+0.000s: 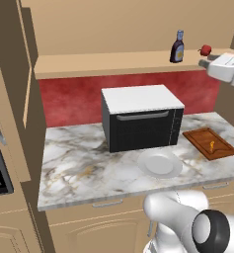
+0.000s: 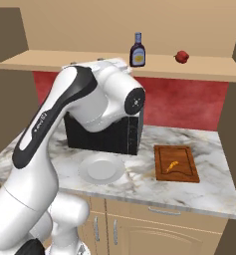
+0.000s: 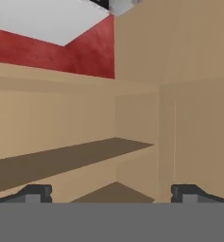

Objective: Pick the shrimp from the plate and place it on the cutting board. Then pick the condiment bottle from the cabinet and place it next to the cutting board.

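Left base view: tiny curved orange shrimp (image 1: 212,145) already lay on the reddish-brown rectangular wooden cutting board (image 1: 202,138); round white plate (image 1: 159,163) bare. Slim dark-bodied, blue-capped condiment bottle (image 1: 177,47) stood upright on the light tan wooden cabinet (image 1: 108,63) shelf. Right base view: bottle beside a small red fruit (image 2: 181,57). Hand view: gripper (image 3: 111,193) fingers spread wide, grasping nothing, bottle not between them. Judged best: re-aim first, then straddle the body below the neck, level.

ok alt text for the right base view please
A tiny orange shrimp lies on a reddish-brown wooden cutting board on a marble counter, right of a bare round white plate. A dark condiment bottle stands on the tan shelf above.
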